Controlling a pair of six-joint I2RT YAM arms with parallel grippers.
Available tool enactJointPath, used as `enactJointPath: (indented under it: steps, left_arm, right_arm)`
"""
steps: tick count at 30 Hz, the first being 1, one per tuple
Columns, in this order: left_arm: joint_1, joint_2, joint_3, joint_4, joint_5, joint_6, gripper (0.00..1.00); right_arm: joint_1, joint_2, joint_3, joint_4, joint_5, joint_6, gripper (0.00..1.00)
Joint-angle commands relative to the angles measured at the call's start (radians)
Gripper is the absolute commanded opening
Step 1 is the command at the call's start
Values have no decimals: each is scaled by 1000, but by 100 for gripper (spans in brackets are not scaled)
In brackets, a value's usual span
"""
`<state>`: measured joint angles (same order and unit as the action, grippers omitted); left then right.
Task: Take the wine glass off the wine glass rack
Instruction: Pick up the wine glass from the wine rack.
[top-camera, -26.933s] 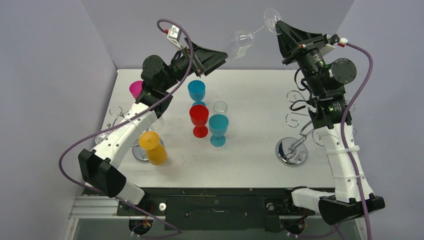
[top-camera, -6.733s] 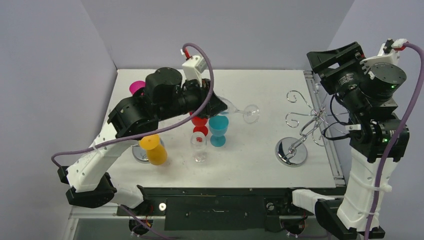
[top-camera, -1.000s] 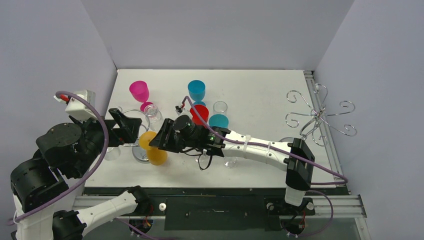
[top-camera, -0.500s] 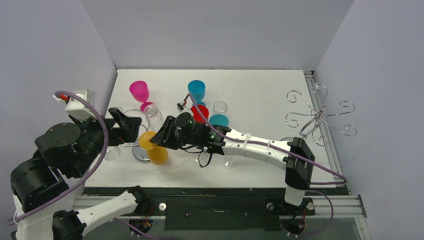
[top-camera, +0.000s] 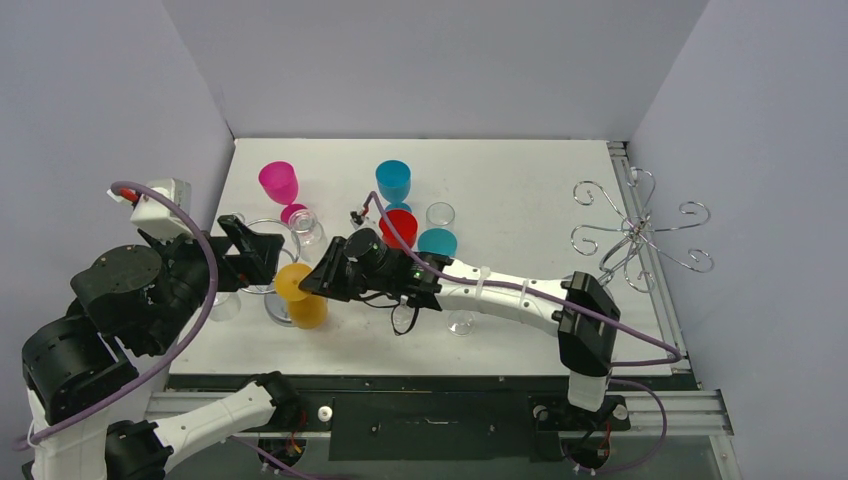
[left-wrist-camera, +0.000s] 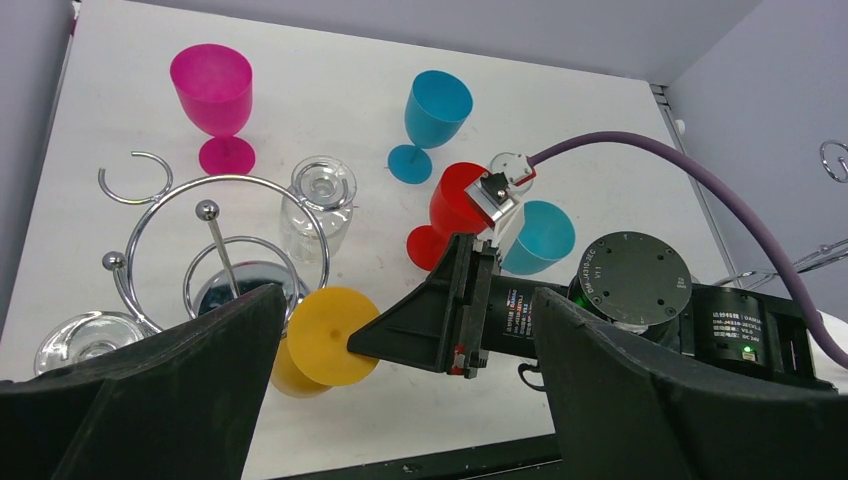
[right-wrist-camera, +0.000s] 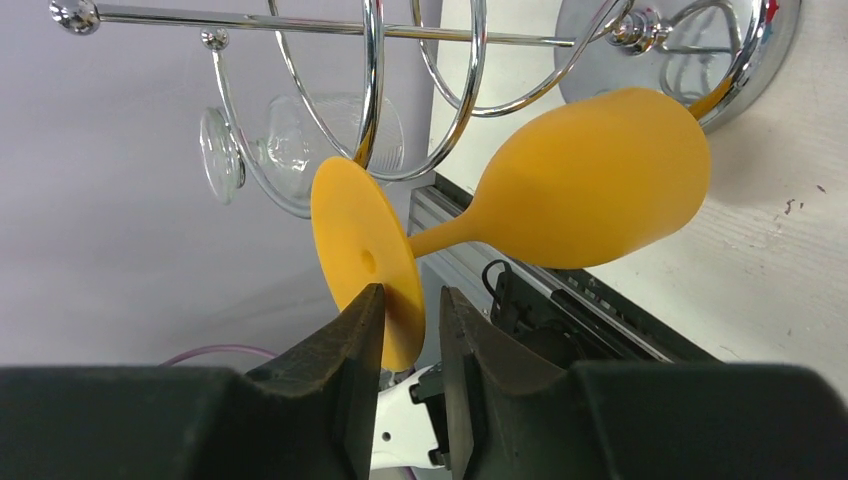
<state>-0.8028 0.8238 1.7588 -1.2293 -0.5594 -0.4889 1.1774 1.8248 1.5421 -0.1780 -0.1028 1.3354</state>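
A yellow wine glass (right-wrist-camera: 590, 180) is still on the chrome rack (right-wrist-camera: 370, 100), lower left of the overhead view. The right pincer (right-wrist-camera: 405, 300) brackets its foot; I cannot tell if it grips. The left pincer (left-wrist-camera: 408, 295) is spread, empty. Lifting off remains, I judge.

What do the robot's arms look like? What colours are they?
The left arm and right arm are white tubes joined by chunky black joints. A purple cable loops along each. The right arm's round black motor sits beside a tiny green light and white lettering. The jaws are black wedges.
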Motion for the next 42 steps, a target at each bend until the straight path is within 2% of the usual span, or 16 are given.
enactJointPath:
  steps: [1, 11, 25, 42]
  left_arm:
    - [4, 3, -5, 51, 11, 16, 91]
    - [4, 6, -11, 60, 15, 19, 91]
    - [4, 20, -18, 76, 30, 20, 91]
    - [4, 28, -24, 81, 35, 19, 91]
  right_arm:
    - [-9, -4, -11, 50, -5, 14, 21]
    - [-16, -54, -46, 68, -9, 33, 9]
    - [-23, -114, -83, 107, -32, 47, 4]
    - [-12, -78, -65, 169, -122, 76, 0]
